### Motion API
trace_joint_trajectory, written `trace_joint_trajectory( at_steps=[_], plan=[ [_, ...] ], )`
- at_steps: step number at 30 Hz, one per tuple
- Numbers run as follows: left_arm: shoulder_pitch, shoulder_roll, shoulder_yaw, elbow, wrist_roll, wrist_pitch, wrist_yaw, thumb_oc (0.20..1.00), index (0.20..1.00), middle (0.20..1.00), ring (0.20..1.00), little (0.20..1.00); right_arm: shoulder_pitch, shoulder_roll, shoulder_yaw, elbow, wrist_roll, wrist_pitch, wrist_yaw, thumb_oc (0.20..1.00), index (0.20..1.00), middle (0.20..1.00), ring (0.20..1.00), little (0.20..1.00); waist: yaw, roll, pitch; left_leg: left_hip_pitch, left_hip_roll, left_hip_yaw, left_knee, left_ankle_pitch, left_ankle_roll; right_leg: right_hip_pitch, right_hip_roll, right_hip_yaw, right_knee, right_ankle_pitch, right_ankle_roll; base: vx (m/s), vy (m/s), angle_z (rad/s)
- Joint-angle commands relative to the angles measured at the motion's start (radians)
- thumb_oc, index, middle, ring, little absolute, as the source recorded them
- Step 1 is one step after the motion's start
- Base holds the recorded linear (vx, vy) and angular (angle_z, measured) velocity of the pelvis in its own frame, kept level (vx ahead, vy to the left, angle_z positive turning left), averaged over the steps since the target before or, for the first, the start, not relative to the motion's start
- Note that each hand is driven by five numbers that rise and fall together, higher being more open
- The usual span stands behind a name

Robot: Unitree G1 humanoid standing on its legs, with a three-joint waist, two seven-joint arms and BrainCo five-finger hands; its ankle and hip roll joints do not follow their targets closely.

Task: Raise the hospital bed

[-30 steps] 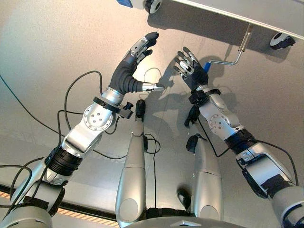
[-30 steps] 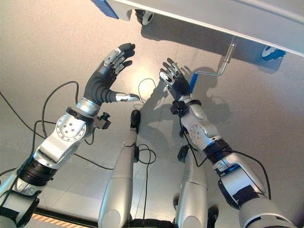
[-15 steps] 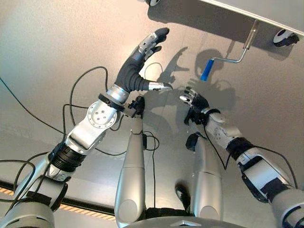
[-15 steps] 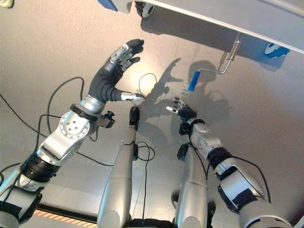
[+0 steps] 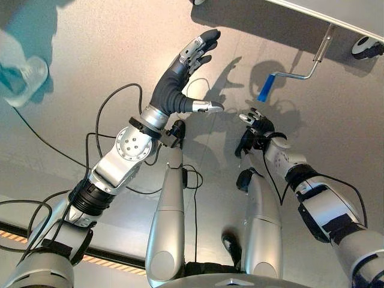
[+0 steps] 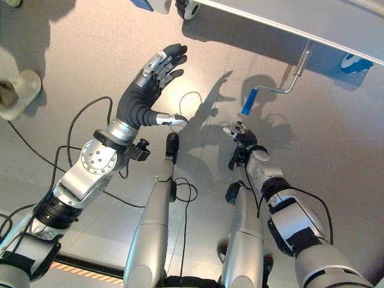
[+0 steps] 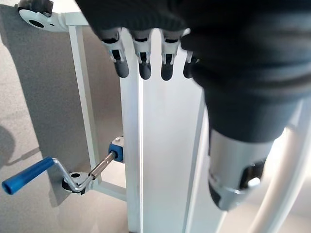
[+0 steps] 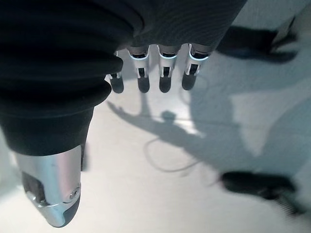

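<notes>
We take the crank [image 5: 292, 77] of the hospital bed [image 6: 336, 36] as our landmark: a bent metal rod with a blue grip [image 5: 264, 89] at its free end, hanging from the underside of the pale bed frame that runs across the far edge of the head views. In the left wrist view the same crank [image 7: 73, 180] shows from the other side, its rod running into a blue fitting [image 7: 116, 148] on the white frame rails [image 7: 130, 145], with the blue grip [image 7: 26, 175] sticking out over the grey floor [image 7: 19, 97].

Our right hand [image 5: 257, 124] hangs just short of the blue grip, apart from it and nearer to us, with nothing in it. Its fingers [image 8: 163, 73] are straight and spread, the thumb [image 8: 51, 194] out to one side.

Our left hand [image 5: 180, 78] is raised well to the left of the crank, also empty, fingers extended and fanned, thumb [image 5: 207, 107] pointing toward the crank's side. In its own wrist view the fingers [image 7: 141, 60] are straight, aimed at the bed frame.

Beyond the crank a bed caster [image 5: 363, 48] sits under the frame, and another caster [image 6: 191, 7] stands far to the left along the frame. Much farther left of the crank, a person's pale shoe [image 6: 18, 93] rests on the floor.
</notes>
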Motion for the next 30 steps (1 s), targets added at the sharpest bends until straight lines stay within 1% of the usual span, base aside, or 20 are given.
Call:
trace_joint_trajectory(
  at_steps=[1,9,10,11,12,14,15,17,18,19,20,21,22,24,25,26,27,28,29,30],
  plan=[
    [0.030,-0.025,0.045,-0.121,-0.014,-0.053,0.005,1.000,1.000,1.000,1.000,1.000,0.016,-0.019,-0.012,-0.093,0.094,-0.063,-0.020,1.000,1.000,1.000,1.000,1.000,-0.001,0.023,-0.019,0.015,-0.044,0.038,-0.057,0.003,0.068,0.062,-0.021,0.052,0.012,-0.066,0.106,0.00,0.000,0.00],
    [0.055,-0.011,0.074,-0.130,0.027,-0.042,0.042,1.000,1.000,1.000,1.000,1.000,0.071,-0.051,-0.020,-0.371,0.134,-0.129,-0.053,1.000,1.000,1.000,1.000,1.000,-0.022,0.001,-0.019,0.006,-0.042,0.042,-0.050,0.001,0.067,0.052,-0.022,0.055,0.017,-0.066,0.106,0.01,-0.003,0.00],
    [0.067,-0.014,0.069,-0.128,0.026,-0.042,0.042,1.000,1.000,1.000,1.000,1.000,0.085,-0.048,-0.017,-0.370,0.134,-0.128,-0.053,1.000,1.000,1.000,1.000,1.000,-0.022,0.000,-0.019,0.038,-0.041,0.040,-0.047,-0.029,0.064,0.080,-0.021,0.064,0.028,-0.095,0.113,0.00,0.000,0.00],
    [0.057,-0.008,0.075,-0.131,0.033,-0.041,0.047,1.000,1.000,1.000,1.000,1.000,0.077,-0.057,-0.017,-0.405,0.128,-0.132,-0.053,1.000,1.000,1.000,1.000,1.000,-0.024,-0.001,-0.019,0.008,-0.042,0.044,-0.049,-0.002,0.067,0.054,-0.022,0.056,0.019,-0.067,0.106,0.05,-0.020,0.01],
    [0.063,-0.007,0.073,-0.132,0.038,-0.040,0.051,1.000,1.000,1.000,1.000,1.000,0.092,-0.059,-0.011,-0.426,0.122,-0.133,-0.057,1.000,1.000,1.000,1.000,1.000,-0.026,-0.003,-0.019,0.031,-0.040,0.042,-0.046,-0.023,0.064,0.073,-0.022,0.064,0.027,-0.088,0.112,-0.05,0.003,0.00],
    [0.056,-0.003,0.077,-0.137,0.045,-0.039,0.055,1.000,1.000,1.000,1.000,1.000,0.093,-0.068,-0.004,-0.484,0.123,-0.141,-0.051,1.000,1.000,1.000,1.000,1.000,-0.028,-0.006,-0.019,0.005,-0.041,0.043,-0.046,-0.002,0.067,0.051,-0.022,0.057,0.022,-0.067,0.105,0.00,0.000,0.00],
    [0.064,-0.003,0.073,-0.137,0.048,-0.038,0.059,1.000,1.000,1.000,1.000,1.000,0.106,-0.071,-0.001,-0.502,0.122,-0.144,-0.052,1.000,1.000,1.000,1.000,1.000,-0.029,-0.009,-0.019,0.027,-0.041,0.042,-0.042,-0.024,0.064,0.071,-0.022,0.065,0.030,-0.089,0.111,0.06,-0.018,-0.01],
    [0.067,0.000,0.075,-0.141,0.054,-0.035,0.067,1.000,1.000,1.000,1.000,1.000,0.119,-0.082,0.004,-0.543,0.117,-0.147,-0.052,1.000,1.000,1.000,1.000,1.000,-0.031,-0.011,-0.019,0.032,-0.042,0.042,-0.036,-0.033,0.064,0.076,-0.022,0.066,0.037,-0.096,0.112,0.01,0.000,-0.01],
    [0.059,0.004,0.080,-0.147,0.060,-0.035,0.070,1.000,1.000,1.000,1.000,1.000,0.110,-0.090,0.004,-0.561,0.115,-0.151,-0.053,1.000,1.000,1.000,1.000,1.000,-0.032,-0.011,-0.019,0.001,-0.042,0.044,-0.038,-0.004,0.067,0.052,-0.024,0.057,0.027,-0.068,0.105,0.00,0.000,0.00],
    [0.070,0.001,0.076,-0.145,0.059,-0.035,0.070,1.000,1.000,1.000,1.000,1.000,0.121,-0.088,0.007,-0.559,0.115,-0.150,-0.053,1.000,1.000,1.000,1.000,1.000,-0.032,-0.012,-0.019,0.031,-0.041,0.042,-0.034,-0.033,0.064,0.077,-0.023,0.065,0.037,-0.096,0.112,-0.06,0.015,-0.02],
    [0.063,0.004,0.080,-0.149,0.059,-0.036,0.071,1.000,1.000,1.000,1.000,1.000,0.108,-0.091,0.007,-0.563,0.117,-0.152,-0.054,1.000,1.000,1.000,1.000,1.000,-0.031,-0.012,-0.019,0.001,-0.043,0.043,-0.039,-0.003,0.066,0.053,-0.024,0.057,0.025,-0.066,0.105,0.06,-0.016,0.00],
    [0.073,0.001,0.076,-0.147,0.058,-0.036,0.072,1.000,1.000,1.000,1.000,1.000,0.119,-0.088,0.010,-0.561,0.117,-0.151,-0.053,1.000,1.000,1.000,1.000,1.000,-0.031,-0.012,-0.019,0.031,-0.042,0.041,-0.036,-0.032,0.063,0.078,-0.023,0.065,0.035,-0.094,0.113,-0.05,0.016,0.00],
    [0.062,0.009,0.081,-0.150,0.059,-0.036,0.074,1.000,1.000,1.000,1.000,1.000,0.104,-0.094,0.007,-0.559,0.115,-0.152,-0.058,1.000,1.000,1.000,1.000,1.000,-0.030,-0.011,-0.019,0.001,-0.042,0.044,-0.039,-0.003,0.065,0.053,-0.025,0.056,0.023,-0.065,0.106,0.00,0.000,0.00],
    [0.061,0.010,0.081,-0.152,0.059,-0.035,0.078,1.000,1.000,1.000,1.000,1.000,0.095,-0.094,0.009,-0.554,0.115,-0.151,-0.062,1.000,1.000,1.000,1.000,1.000,-0.029,-0.010,-0.019,-0.003,-0.041,0.043,-0.037,-0.002,0.065,0.051,-0.024,0.055,0.024,-0.065,0.105,-0.03,0.010,0.00],
    [0.065,0.008,0.079,-0.154,0.059,-0.033,0.076,1.000,1.000,1.000,1.000,1.000,0.090,-0.094,0.010,-0.546,0.114,-0.149,-0.063,1.000,1.000,1.000,1.000,1.000,-0.028,-0.009,-0.019,-0.002,-0.041,0.044,-0.036,-0.003,0.065,0.051,-0.023,0.055,0.026,-0.066,0.105,0.06,-0.013,0.00],
    [0.077,0.006,0.072,-0.153,0.057,-0.032,0.076,1.000,1.000,1.000,1.000,1.000,0.100,-0.090,0.014,-0.539,0.116,-0.147,-0.062,1.000,1.000,1.000,1.000,1.000,-0.028,-0.009,-0.019,0.027,-0.040,0.042,-0.032,-0.032,0.062,0.076,-0.021,0.063,0.037,-0.094,0.112,0.00,0.000,0.00],
    [0.069,0.009,0.076,-0.158,0.058,-0.033,0.075,1.000,1.000,1.000,1.000,1.000,0.084,-0.094,0.013,-0.539,0.116,-0.147,-0.062,1.000,1.000,1.000,1.000,1.000,-0.027,-0.008,-0.019,-0.003,-0.041,0.044,-0.037,-0.003,0.065,0.050,-0.022,0.055,0.028,-0.068,0.105,0.06,-0.014,0.01],
    [0.081,0.008,0.072,-0.157,0.057,-0.033,0.075,1.000,1.000,1.000,1.000,1.000,0.091,-0.094,0.018,-0.533,0.113,-0.143,-0.063,1.000,1.000,1.000,1.000,1.000,-0.025,-0.009,-0.019,0.026,-0.040,0.041,-0.033,-0.031,0.062,0.074,-0.020,0.062,0.039,-0.096,0.112,0.00,0.000,0.00],
    [0.082,0.009,0.073,-0.159,0.057,-0.033,0.073,1.000,1.000,1.000,1.000,1.000,0.074,-0.104,0.025,-0.521,0.105,-0.136,-0.065,1.000,1.000,1.000,1.000,1.000,-0.023,-0.010,-0.019,0.027,-0.040,0.039,-0.033,-0.031,0.062,0.076,-0.020,0.061,0.037,-0.094,0.112,0.00,0.000,0.00],
    [0.072,0.011,0.078,-0.161,0.058,-0.033,0.073,1.000,1.000,1.000,1.000,1.000,0.062,-0.106,0.022,-0.521,0.105,-0.137,-0.064,1.000,1.000,1.000,1.000,1.000,-0.023,-0.009,-0.019,-0.003,-0.040,0.040,-0.037,-0.002,0.065,0.051,-0.021,0.052,0.026,-0.067,0.105,-0.06,0.023,-0.02]
  ],
)
